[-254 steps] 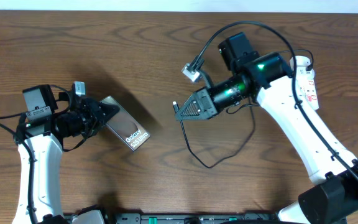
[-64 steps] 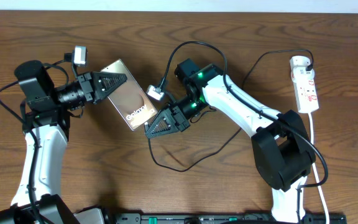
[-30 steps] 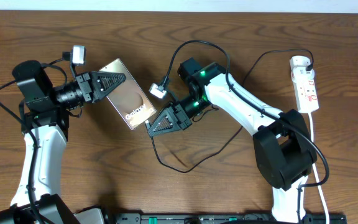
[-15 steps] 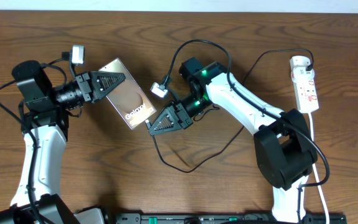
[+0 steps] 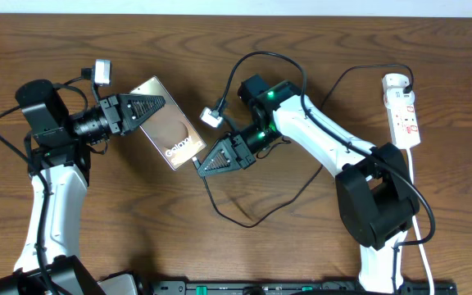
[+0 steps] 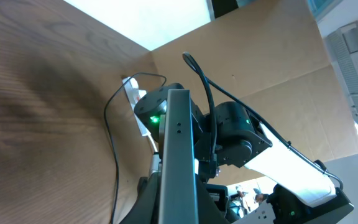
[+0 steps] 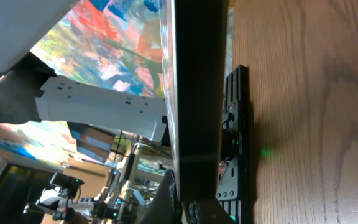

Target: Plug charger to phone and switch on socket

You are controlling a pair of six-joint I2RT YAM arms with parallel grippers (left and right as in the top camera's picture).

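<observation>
Our right gripper (image 5: pixel 200 167) is pressed together on the charger (image 5: pixel 238 220) close to its connector end. The tip itself sticks out past the fingers. From there the thin black cable drops in a slack loop towards the near edge of the table (image 5: pixel 121 221), then climbs back past the arm towards the socket (image 5: pixel 405 115). Our left gripper (image 5: pixel 156 105) pinches the phone (image 5: pixel 174 133) by its far-left short end, about midway between the table's left edge and its centre. The free end is held clear of the wood. The phone's long axis runs diagonally from far-left to near-right, and its free short end points straight at the right gripper, which sits just beside that near-right corner. We cannot say whether they touch. We judge that the connector must travel along that same diagonal, up and to the left into the short edge, so the right arm is the one to make the move while the left holds the phone steady. There is open wood on the near side for swinging the cable, while the right forearm crowds the far side. The socket lies well apart along the right edge, lengthwise from far to near, with its white cord (image 5: pixel 421 201) trailing nearward. Its switches are too small to read.
</observation>
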